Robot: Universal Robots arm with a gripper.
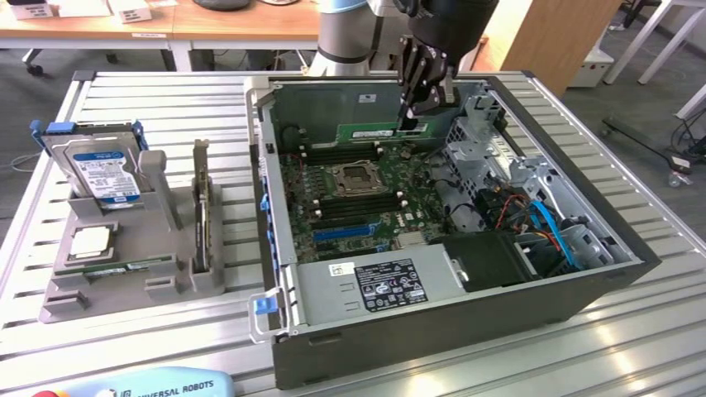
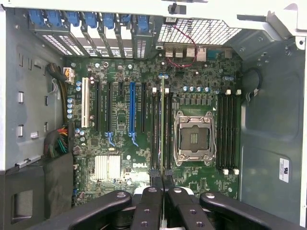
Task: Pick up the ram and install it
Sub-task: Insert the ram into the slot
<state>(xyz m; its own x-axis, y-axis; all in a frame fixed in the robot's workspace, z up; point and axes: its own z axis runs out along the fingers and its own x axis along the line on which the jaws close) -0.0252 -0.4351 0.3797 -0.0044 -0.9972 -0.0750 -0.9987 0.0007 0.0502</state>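
**Exterior view**
- End effector (image 1: 411, 122): closed narrow on the ram (image 1: 369, 131), gripping it near one end.
- Ram position: held at the fingertips, above the open computer case (image 1: 441, 331) and clear of the motherboard below.
- Long axis: level, running sideways from the fingertips.
- Ram count: two; the second ram stick (image 1: 124, 267) lay flat in the grey holder (image 1: 66, 306) on the table (image 1: 165, 107), well apart from the end effector.

**Wrist view**
- End effector (image 2: 161, 179): one, its jaws nearly together on the ram (image 2: 162, 129).
- Ram position: seen edge-on, directly beyond the fingertips.
- Deciding relation: judged parallel to the memory slots (image 2: 154, 134) beneath it, just beside the processor socket (image 2: 194, 139).
- Slot banks: two, one on each side of the socket.
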